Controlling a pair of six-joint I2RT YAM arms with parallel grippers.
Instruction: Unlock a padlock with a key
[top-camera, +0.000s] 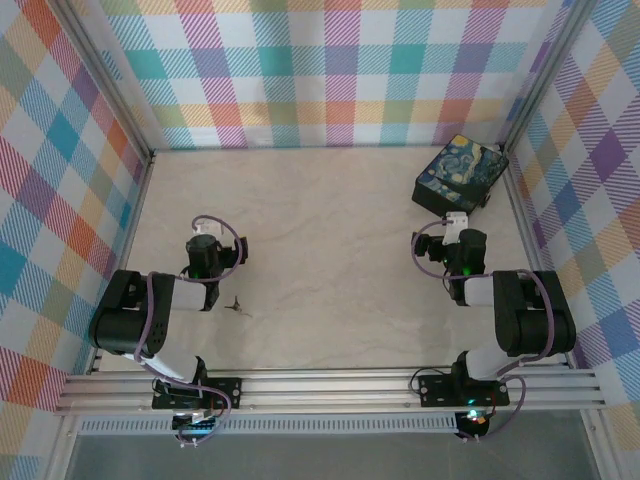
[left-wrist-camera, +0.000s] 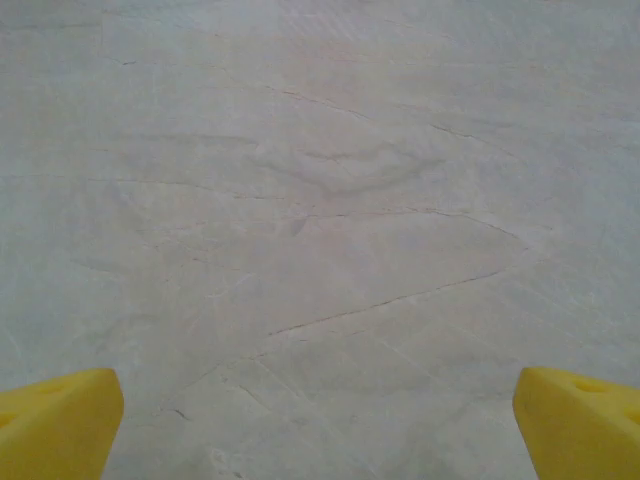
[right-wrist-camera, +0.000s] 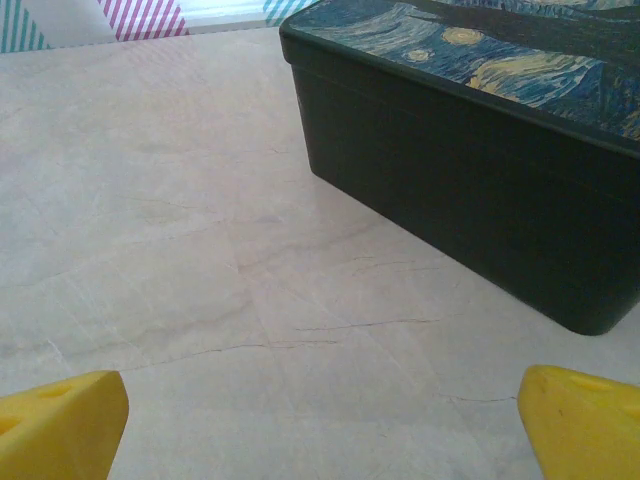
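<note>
Both arms look parked in a ready pose. The left tool (left-wrist-camera: 318, 428) and right tool (right-wrist-camera: 320, 428) are spread wide and empty, low over the worktop (top-camera: 330, 230). A tiny dark item (top-camera: 237, 306), padlock or key, too small to tell which, lies loose toward the near left corner beside the left forearm. The Starry Night box (right-wrist-camera: 470, 190) stands at the far right corner, just ahead of the right tool.

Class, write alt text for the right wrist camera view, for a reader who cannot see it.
A black-sided box with a Starry Night print on its lid sits on the pale, wrinkled table, at upper right. The right gripper is open and empty, its yellow fingertips wide apart at the bottom corners. Striped wall shows at top left.
</note>
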